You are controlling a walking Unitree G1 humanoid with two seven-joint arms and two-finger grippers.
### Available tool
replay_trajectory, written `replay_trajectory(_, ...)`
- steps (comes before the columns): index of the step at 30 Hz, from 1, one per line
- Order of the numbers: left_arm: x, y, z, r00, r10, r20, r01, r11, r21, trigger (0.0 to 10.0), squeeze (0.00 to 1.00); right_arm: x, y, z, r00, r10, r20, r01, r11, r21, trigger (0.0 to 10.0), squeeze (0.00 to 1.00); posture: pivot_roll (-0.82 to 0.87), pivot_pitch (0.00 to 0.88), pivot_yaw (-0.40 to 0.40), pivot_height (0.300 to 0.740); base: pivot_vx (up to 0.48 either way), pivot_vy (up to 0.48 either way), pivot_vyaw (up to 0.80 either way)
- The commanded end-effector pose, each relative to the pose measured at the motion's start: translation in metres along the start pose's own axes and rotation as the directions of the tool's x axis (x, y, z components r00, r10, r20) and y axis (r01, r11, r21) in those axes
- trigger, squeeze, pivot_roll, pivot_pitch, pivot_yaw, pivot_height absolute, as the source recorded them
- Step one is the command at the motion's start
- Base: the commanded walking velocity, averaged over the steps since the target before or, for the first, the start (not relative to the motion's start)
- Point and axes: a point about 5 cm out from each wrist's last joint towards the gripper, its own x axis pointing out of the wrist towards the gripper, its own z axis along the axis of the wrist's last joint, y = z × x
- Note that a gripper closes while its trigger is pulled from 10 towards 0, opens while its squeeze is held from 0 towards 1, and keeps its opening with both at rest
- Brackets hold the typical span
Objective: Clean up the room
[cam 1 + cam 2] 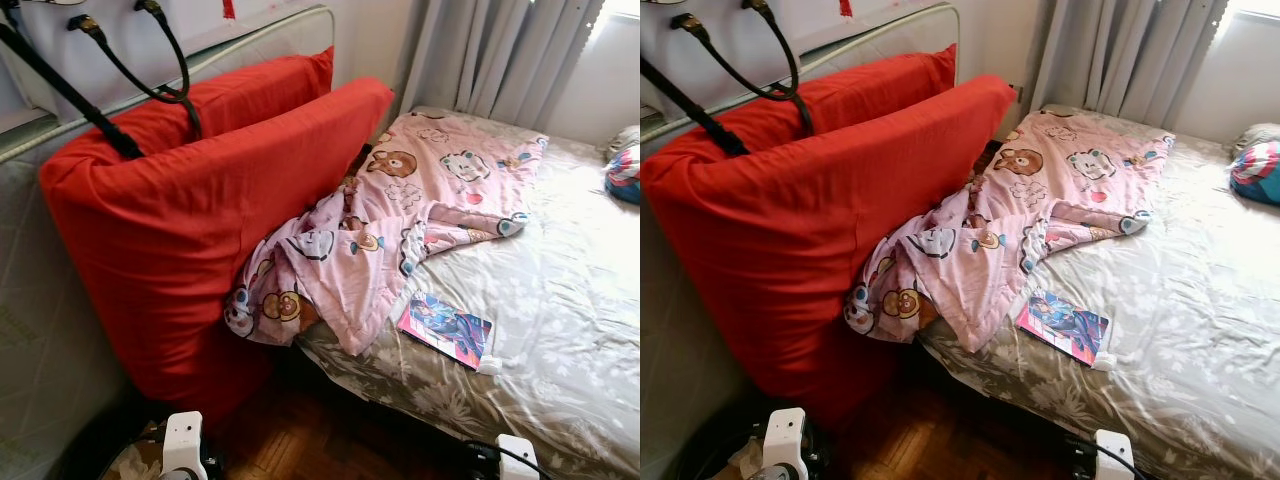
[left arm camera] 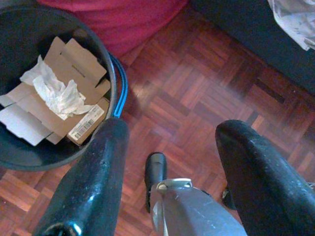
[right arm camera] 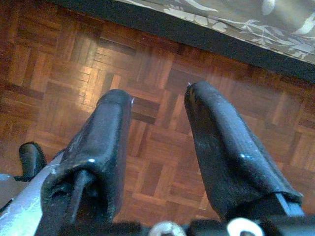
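Bed: right half of frame, grey-floral sheet.
Pink blanket: centre, crumpled, draped over the bed edge.
Magazine: lower centre, on the sheet.
Red cushions: left, leaning upright.
Floor: dark parquet.
Bin: lower left, holding cardboard and paper.
Left pincer: wide, empty.
Right pincer: wide, empty.

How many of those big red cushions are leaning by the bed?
2. The front red cushion stands on the floor against the bed's side, under the pink blanket's edge. The back red cushion leans right behind it, mostly hidden. More could sit behind.
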Motion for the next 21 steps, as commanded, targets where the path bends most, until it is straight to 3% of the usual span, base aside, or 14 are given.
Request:
replay_trajectory(1,-0.0001,0.0004,-0.0024,1.000,0.007,-0.021,-0.007,1.000,-0.003,10.0,0.00,-0.0008,-0.0035,-0.0005,1.000,-0.008,0.000,0.008,1.000,0.011,10.0,0.00,0.16,0.000,-0.069,0.740,0.000,0.000,0.00)
replay_trajectory(4,0.0000,0.0009,-0.0019,1.000,0.011,-0.020,-0.011,1.000,0.009,10.0,0.00,-0.0008,-0.0032,-0.0002,1.000,-0.006,0.002,0.006,1.000,0.015,10.0,0.00,0.16,0.000,-0.069,0.740,0.000,0.000,0.00)
replay_trajectory(10,0.0002,0.0009,-0.0011,1.000,0.018,-0.019,-0.018,1.000,0.006,10.0,0.00,-0.0007,-0.0035,0.0007,1.000,-0.008,0.003,0.008,1.000,0.017,10.0,0.00,0.16,0.000,-0.074,0.740,0.000,-0.386,0.00)
replay_trajectory(21,0.0003,0.0010,-0.0012,0.999,0.024,-0.024,-0.024,1.000,-0.002,10.0,0.00,-0.0006,-0.0030,0.0019,1.000,-0.002,0.012,0.001,1.000,0.018,10.0,0.00,0.17,0.000,-0.070,0.740,0.000,0.000,0.00)
